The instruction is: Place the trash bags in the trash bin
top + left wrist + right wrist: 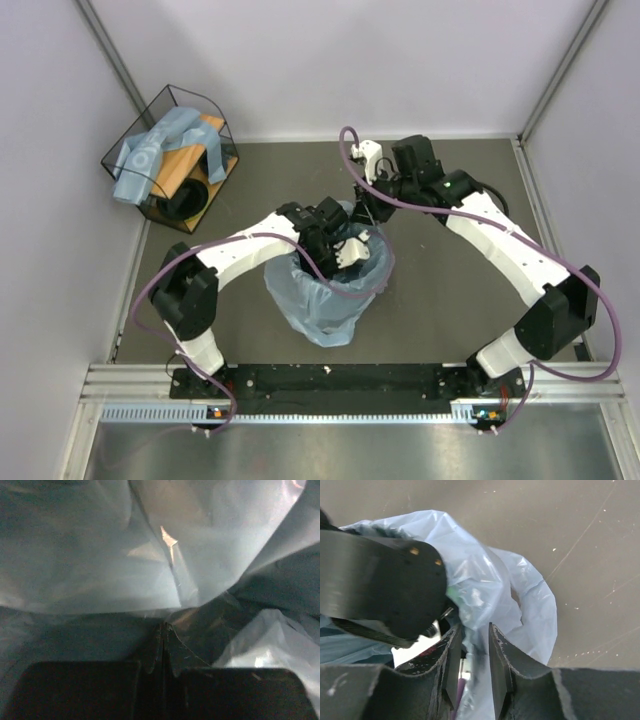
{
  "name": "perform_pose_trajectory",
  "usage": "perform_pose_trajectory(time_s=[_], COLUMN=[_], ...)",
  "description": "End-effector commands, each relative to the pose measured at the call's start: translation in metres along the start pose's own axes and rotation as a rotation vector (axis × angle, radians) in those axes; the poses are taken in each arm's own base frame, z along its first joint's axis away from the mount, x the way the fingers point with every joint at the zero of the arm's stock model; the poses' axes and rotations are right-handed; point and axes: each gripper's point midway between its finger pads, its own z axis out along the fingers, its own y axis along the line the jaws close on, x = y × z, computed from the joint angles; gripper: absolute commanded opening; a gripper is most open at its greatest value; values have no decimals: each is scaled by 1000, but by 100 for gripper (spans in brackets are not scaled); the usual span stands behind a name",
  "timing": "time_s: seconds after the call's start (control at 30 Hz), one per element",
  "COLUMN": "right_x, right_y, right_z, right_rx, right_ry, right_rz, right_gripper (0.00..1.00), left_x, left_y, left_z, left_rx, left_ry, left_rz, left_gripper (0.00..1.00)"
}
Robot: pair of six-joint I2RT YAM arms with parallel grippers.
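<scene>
- Reaching into the trash bin, my left gripper is clamped on the trash bag lining it.
- My right gripper sits at the far rim, jaws slightly parted around film.
- Side walls stand well away from it.

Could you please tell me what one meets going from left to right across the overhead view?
Black wire basket holding spare light-blue bags → trash bag billowing at the centre → right arm's black elbow joint.
</scene>
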Motion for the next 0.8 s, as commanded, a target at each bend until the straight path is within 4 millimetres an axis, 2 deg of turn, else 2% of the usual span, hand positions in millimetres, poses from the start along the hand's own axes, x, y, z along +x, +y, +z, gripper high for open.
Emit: perform_pose_trajectory(time_s=[0.0, 0.03, 0.17, 0.37, 0.43, 0.53, 0.77], right_x=[-20, -20, -19, -19, -20, -20, -17], right_y=[14, 15, 15, 2, -2, -5, -10], right_z=[-12, -12, -11, -10, -9, -7, 1], right_rx=[-37, -40, -42, 14, 33, 43, 41], right_ry=[-73, -73, -68, -53, -48, -34, -2], right_rz=[-47, -49, -60, -82, -92, -98, -109], right_gripper=[31, 32, 49, 61, 61, 54, 54], left_x=[12, 15, 30, 42, 48, 55, 72], left_y=[2, 2, 3, 3, 2, 4, 3], left_z=[18, 22, 36, 51, 56, 64, 82], left_rx=[0, -1, 3, 21, 28, 24, 19], left_ry=[49, 62, 111, 161, 179, 202, 234], left_rz=[-32, -32, -25, -22, -18, -14, -19], left_gripper=[0, 0, 0, 0, 0, 0, 0])
